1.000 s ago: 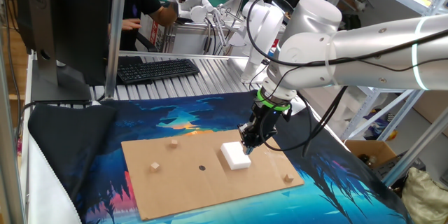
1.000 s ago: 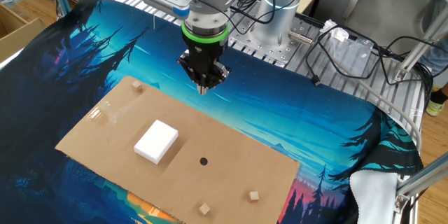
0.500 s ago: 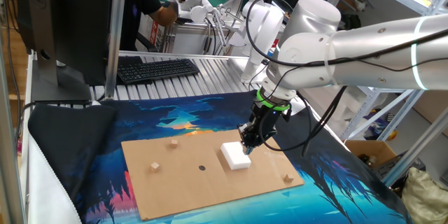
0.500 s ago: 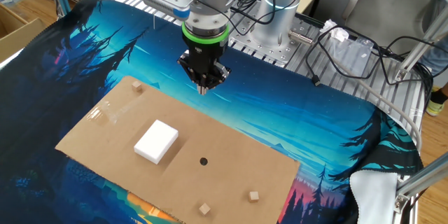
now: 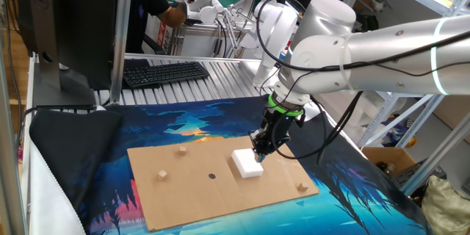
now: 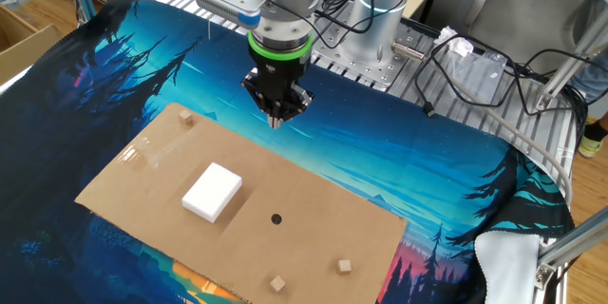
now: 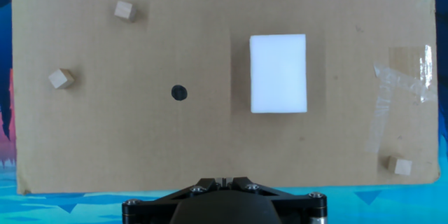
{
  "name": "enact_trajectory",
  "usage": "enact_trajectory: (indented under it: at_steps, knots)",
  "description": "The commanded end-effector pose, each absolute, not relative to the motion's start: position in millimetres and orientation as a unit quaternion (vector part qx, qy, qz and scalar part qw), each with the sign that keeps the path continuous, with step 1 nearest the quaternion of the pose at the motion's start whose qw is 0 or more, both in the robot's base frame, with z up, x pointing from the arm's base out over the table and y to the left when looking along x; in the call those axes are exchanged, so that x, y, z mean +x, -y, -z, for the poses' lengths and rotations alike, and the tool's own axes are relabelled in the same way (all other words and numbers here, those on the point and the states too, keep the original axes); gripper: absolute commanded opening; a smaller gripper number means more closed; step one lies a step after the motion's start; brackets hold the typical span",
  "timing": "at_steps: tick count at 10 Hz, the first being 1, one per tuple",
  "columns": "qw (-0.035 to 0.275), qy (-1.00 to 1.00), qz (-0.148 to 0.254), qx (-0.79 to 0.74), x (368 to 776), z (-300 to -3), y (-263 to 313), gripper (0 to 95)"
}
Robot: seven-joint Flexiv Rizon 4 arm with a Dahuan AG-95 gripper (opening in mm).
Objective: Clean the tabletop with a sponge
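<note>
The white sponge (image 5: 247, 164) (image 6: 212, 191) (image 7: 278, 73) lies flat on the brown cardboard tabletop (image 5: 191, 191) (image 6: 313, 237) (image 7: 336, 147), to one side of the small dark dot (image 7: 179, 93). My gripper (image 5: 259, 154) (image 6: 276, 122) hangs above the board's far edge, pointing down, apart from the sponge. Its fingers are closed together to a point and hold nothing. In the hand view only the gripper's black base (image 7: 224, 180) shows at the bottom edge.
Three small tan wooden cubes (image 7: 125, 10) (image 7: 61, 78) (image 7: 401, 166) sit on the board, two near one end and one at the opposite corner. The board lies on a blue-teal printed mat (image 6: 399, 152). A keyboard (image 5: 163, 72) and a monitor (image 5: 73, 22) stand behind.
</note>
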State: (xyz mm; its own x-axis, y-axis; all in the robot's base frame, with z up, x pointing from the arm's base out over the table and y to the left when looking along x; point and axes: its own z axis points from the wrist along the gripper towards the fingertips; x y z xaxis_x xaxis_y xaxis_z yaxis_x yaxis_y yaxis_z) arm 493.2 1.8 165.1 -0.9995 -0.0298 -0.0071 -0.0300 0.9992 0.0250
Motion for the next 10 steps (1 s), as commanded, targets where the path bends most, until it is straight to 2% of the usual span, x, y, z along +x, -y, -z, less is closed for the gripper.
enact_trajectory:
  at_steps: [1, 10]
  knots:
    - [0.003, -1.0, -0.01, -0.017, 493.1, -165.0, -1.8, 0.0]
    - [0.003, -1.0, -0.006, -0.017, 492.9, -164.8, -1.9, 0.0]
